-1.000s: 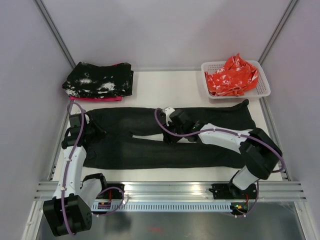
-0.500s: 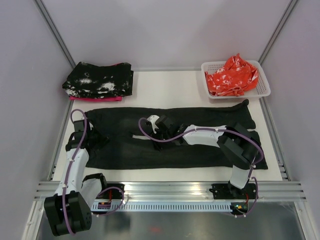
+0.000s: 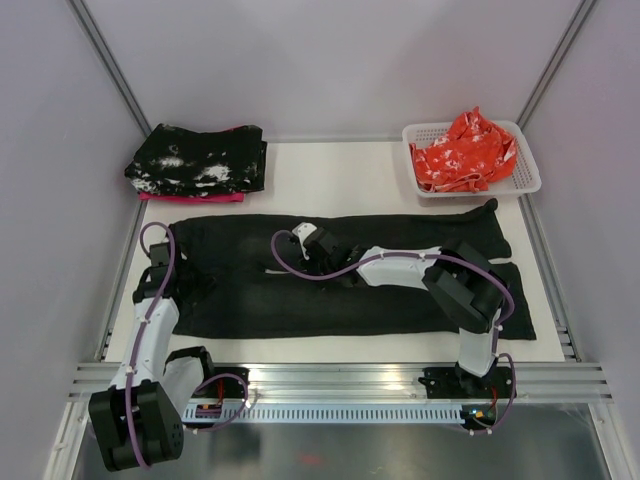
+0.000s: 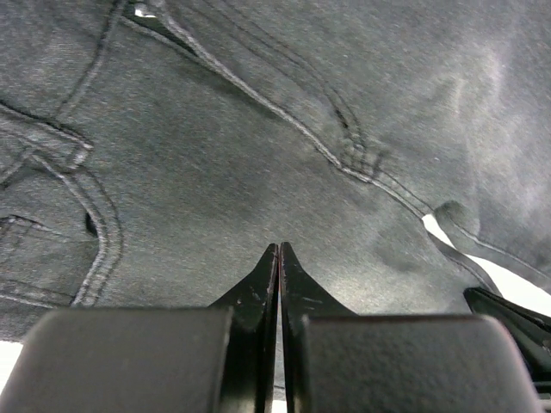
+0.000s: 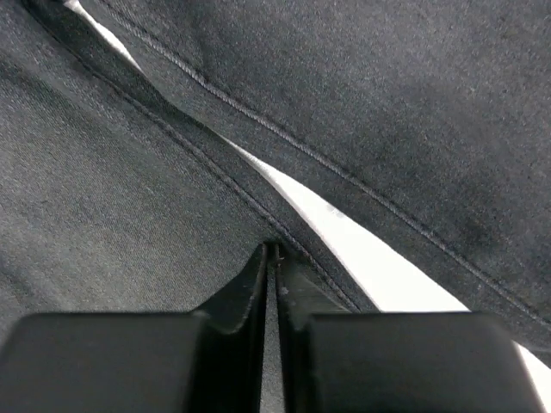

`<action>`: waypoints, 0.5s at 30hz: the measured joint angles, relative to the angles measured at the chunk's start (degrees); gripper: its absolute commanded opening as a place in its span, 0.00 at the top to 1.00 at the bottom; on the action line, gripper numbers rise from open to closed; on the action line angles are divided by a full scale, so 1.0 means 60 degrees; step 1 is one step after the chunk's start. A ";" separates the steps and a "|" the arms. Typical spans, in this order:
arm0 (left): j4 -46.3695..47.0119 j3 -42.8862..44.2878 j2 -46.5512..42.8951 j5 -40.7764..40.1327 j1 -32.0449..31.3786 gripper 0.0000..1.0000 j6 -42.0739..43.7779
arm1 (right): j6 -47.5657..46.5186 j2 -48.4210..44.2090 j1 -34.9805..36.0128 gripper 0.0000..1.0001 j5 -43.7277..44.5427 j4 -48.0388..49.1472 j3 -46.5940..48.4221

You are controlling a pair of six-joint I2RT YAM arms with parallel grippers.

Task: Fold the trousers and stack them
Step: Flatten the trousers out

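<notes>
The black trousers (image 3: pixel 400 300) lie flat across the table, waist at the left and both legs running right. My left gripper (image 3: pixel 192 284) is shut, its tips held just above the waist and pocket cloth (image 4: pixel 258 155). My right gripper (image 3: pixel 303 262) is shut, its tips on the inner seam of a leg (image 5: pixel 215 163) near the crotch. A strip of white table (image 5: pixel 344 232) shows between the two legs. I cannot see cloth pinched between either pair of jaws.
A folded pile of black cloth speckled with white (image 3: pixel 198 160) on pink cloth sits at the back left. A white basket (image 3: pixel 528 180) with orange-red printed cloth (image 3: pixel 462 150) stands at the back right. Grey walls close in both sides.
My right gripper has slid left along the trousers toward the crotch. My left gripper has shifted slightly nearer over the waist. The trousers have barely moved.
</notes>
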 measured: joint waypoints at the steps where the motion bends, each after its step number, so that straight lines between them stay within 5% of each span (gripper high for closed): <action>1: 0.0000 0.0000 0.0018 -0.0040 0.0000 0.97 -0.0018 | 0.0011 0.0011 -0.0007 0.85 -0.0007 0.0007 0.0011; 11: -0.0040 -0.0189 0.0200 -0.0790 0.0000 0.97 -0.0353 | 0.0226 0.0091 -0.0244 0.89 0.0331 0.0393 -0.0047; 15: -0.0033 -0.0193 0.0200 -0.0994 0.0000 0.97 -0.0423 | 0.0484 0.0087 -0.0652 0.77 0.0284 0.0109 0.0113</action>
